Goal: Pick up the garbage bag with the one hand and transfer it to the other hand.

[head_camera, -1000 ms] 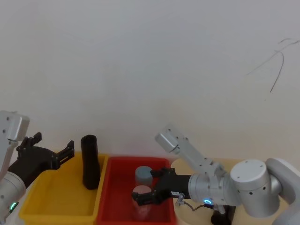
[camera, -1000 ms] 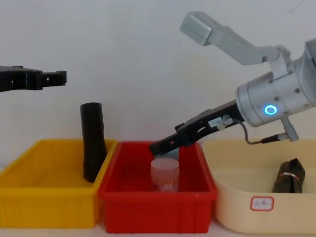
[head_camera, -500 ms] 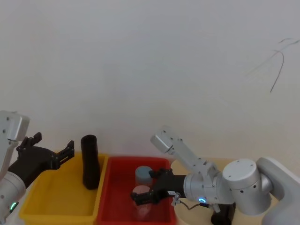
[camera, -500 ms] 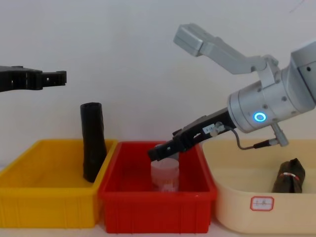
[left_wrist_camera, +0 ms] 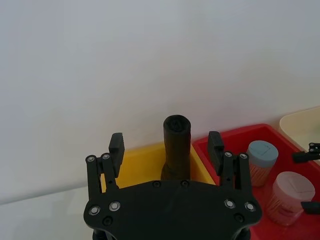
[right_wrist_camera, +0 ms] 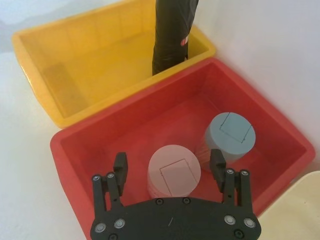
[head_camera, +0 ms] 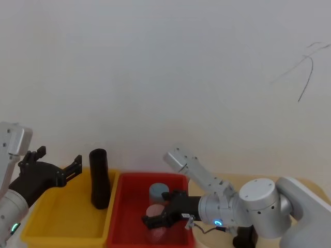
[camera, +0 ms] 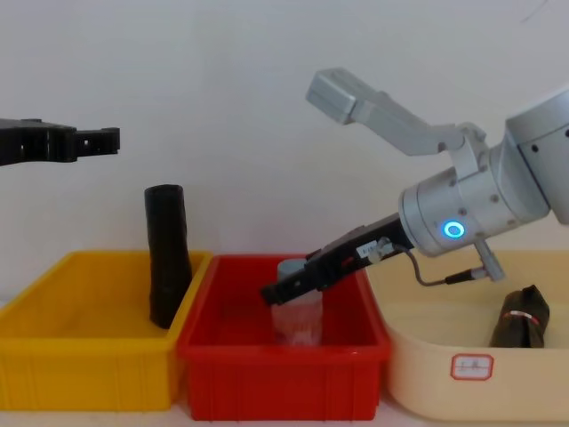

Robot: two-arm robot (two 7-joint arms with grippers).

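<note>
My right pincer, spread, straddles the pink jar in the red bin. The garbage bag lies far right in the cream tub. Risk: closing here grips the jar; my left pincer hangs spread above the yellow bin.

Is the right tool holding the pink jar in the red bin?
No, the right tool is open, its fingers standing apart on either side of the pink jar in the red bin.

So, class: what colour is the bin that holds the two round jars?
Red. The bin shows best in the right wrist view, with both jars inside.
</note>
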